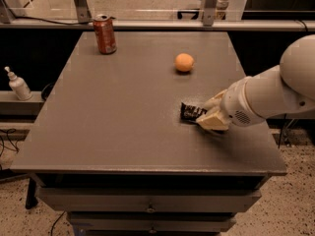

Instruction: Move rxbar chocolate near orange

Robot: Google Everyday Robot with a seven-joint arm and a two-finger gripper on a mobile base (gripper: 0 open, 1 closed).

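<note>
Nothing readable anywhere. Pale lettering lines on flat shiny black snack-bar wrapper (189, 112), too blurred to make out. Markings on red soda can (105, 34) illegible. Cream two-finger gripper (210, 118) sits low at wrapper's right end, right side of table.

The shiny black rxbar chocolate (191, 112) lies flat toward the right of the table (118, 117), its right end hidden under the gripper (210, 118), with the small round orange (184, 62) well apart behind it.
</note>
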